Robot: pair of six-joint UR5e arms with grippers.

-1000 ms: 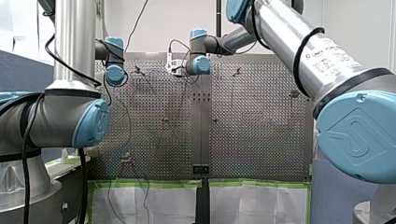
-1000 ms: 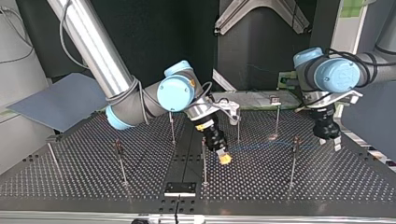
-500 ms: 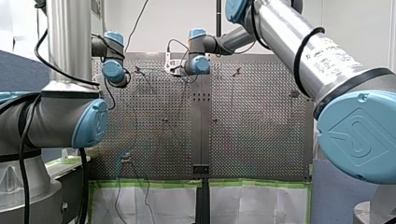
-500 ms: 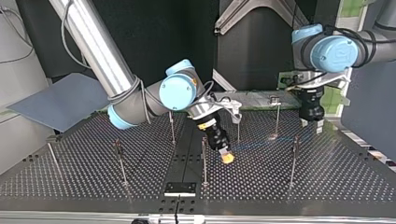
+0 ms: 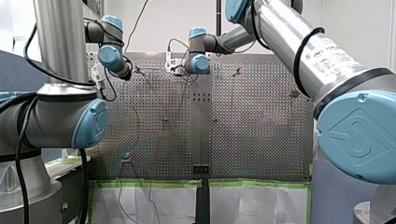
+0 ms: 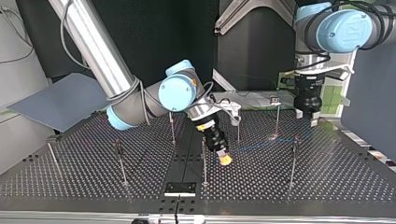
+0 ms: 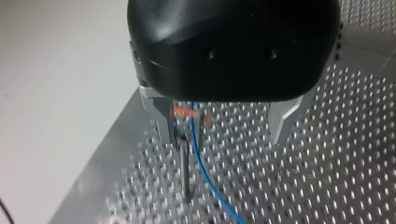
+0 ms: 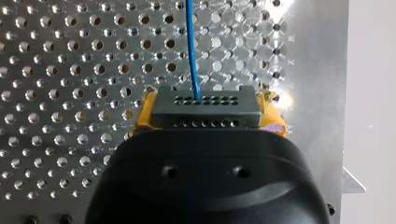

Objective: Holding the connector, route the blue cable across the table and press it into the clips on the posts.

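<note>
**A:** Where's the connector?

**B:** The connector (image 8: 204, 111) is clamped between the yellow pads (image 8: 144, 117) of my right gripper (image 6: 224, 157). It's low over the perforated table (image 8: 70, 70), near the middle. The blue cable (image 8: 191, 46) leaves its face straight ahead, in line with the gripper.

**A:** And the other end of the run?

**B:** In the top view it goes from the connector off to the view's right, up to my left gripper (image 7: 222, 138). So the long axis runs roughly across the table, gripper to gripper.

**A:** Is left holding it?

**B:** No. Its metal fingers (image 7: 161, 123) are spread wide with nothing pinched. The cable drops through the gap, close to one finger. A post (image 7: 186, 173) stands in the same gap just beside the cable, with an orange clip (image 7: 183, 112) at its top.

**A:** Is it seated in the clip?

**B:** Can't tell, the gripper body hides that spot.

**A:** What does the next move turn on?

**B:** My read: below the clip the cable lies on the side of the post that faces the middle of the gap. If it's not in, it needs a sideways nudge toward the post and then a press down. My left arm is right over the post and my right is well apart. So left does the pressing and right just keeps tension along the cable.
</note>
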